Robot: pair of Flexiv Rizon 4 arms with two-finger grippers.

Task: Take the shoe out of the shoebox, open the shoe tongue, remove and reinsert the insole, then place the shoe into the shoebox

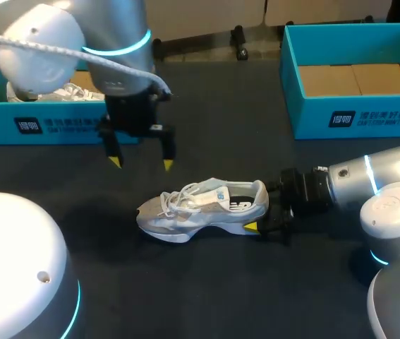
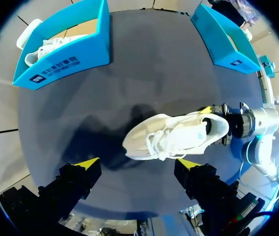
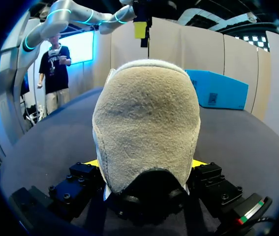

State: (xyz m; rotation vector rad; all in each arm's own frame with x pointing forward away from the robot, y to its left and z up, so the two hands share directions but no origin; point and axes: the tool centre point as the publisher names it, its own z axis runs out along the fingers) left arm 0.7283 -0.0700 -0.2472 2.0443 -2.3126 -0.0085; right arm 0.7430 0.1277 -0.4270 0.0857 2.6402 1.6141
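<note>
A white sneaker (image 1: 200, 208) (image 2: 173, 135) lies on its sole in the middle of the dark table, toe toward my left side. My right gripper (image 1: 262, 210) (image 3: 145, 164) is shut on the sneaker's heel (image 3: 146, 123), one finger on each side, and the heel fills the right wrist view. My left gripper (image 1: 142, 164) (image 2: 138, 163) hangs open above the table, just behind the sneaker's toe and laces, with nothing between its fingers. The left wrist view looks down on the sneaker and on my right gripper (image 2: 218, 125) at the heel.
A blue shoebox (image 1: 44, 127) (image 2: 65, 59) at the back left holds another white shoe (image 1: 65, 92). A second blue shoebox (image 1: 355, 120) (image 2: 223, 39) at the back right shows only its cardboard bottom.
</note>
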